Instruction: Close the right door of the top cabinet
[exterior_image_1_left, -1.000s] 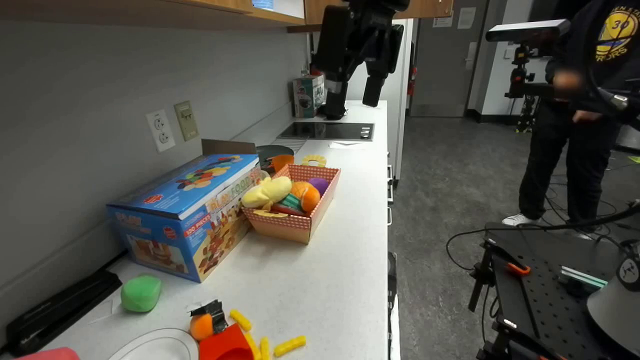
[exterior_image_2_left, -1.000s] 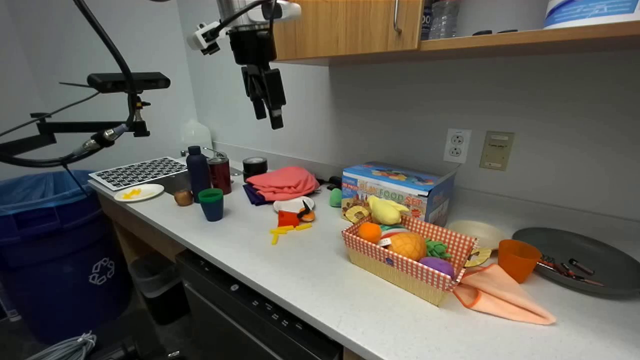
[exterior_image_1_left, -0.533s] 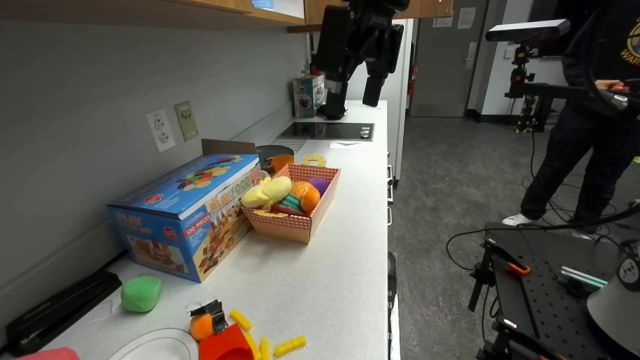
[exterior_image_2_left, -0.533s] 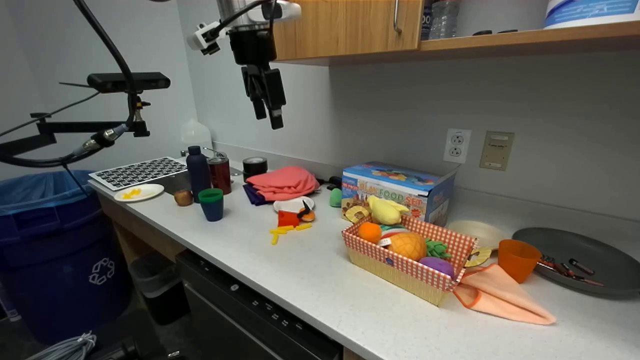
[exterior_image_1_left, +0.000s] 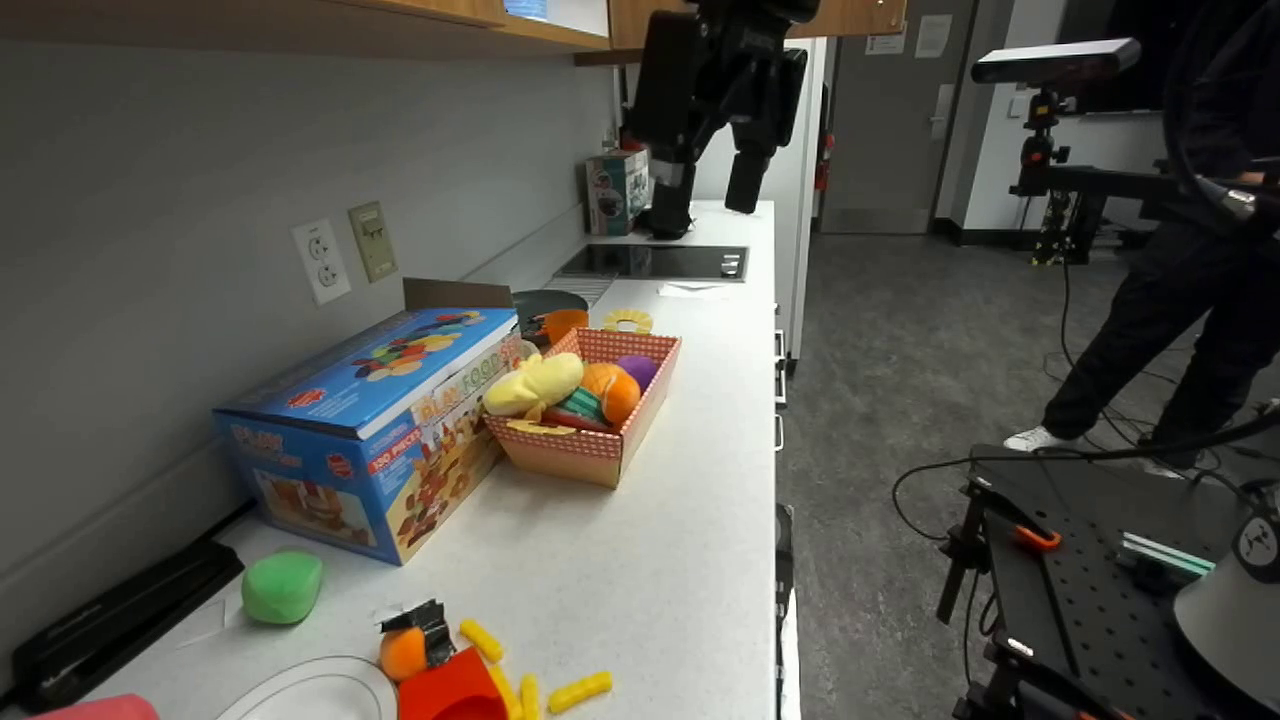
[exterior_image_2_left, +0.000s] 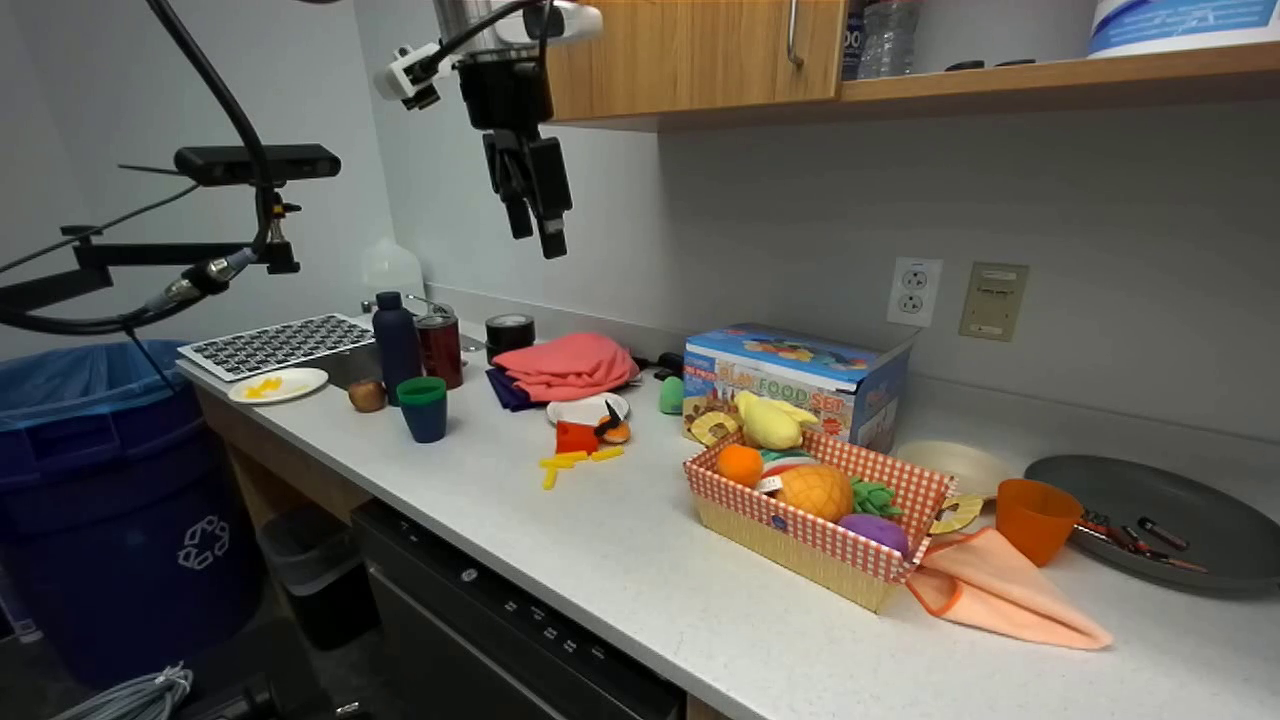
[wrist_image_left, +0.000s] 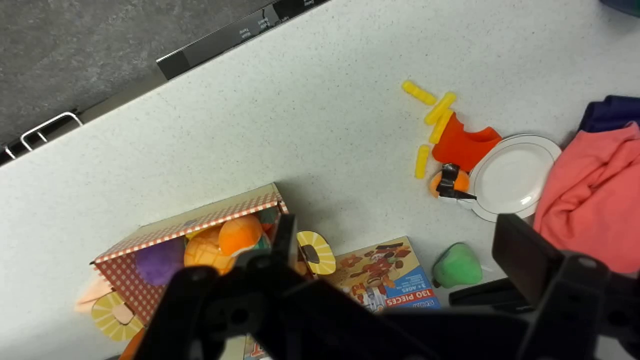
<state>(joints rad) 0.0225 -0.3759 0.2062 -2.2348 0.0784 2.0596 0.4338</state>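
The top cabinet runs along the wall at the top of both exterior views; its shelf is exposed, with a bottle and a tub on it. The right door is an orange-brown panel standing out from the cabinet, so it is open; only its lower part shows in an exterior view, partly behind my arm. It is out of view elsewhere. My gripper points down, open and empty, apart from the door. In an exterior view the gripper hangs left of the cabinet, above the counter. In the wrist view the gripper has fingers wide apart.
The cabinet's left door with a metal handle is shut. On the white countertop stand a blue play-food box, a checked basket and a dark plate. A camera on a stand and a person are at the right.
The person in the background has shifted to the right and leaned partly out of view. My arm, the gripper and the door show no visible movement.
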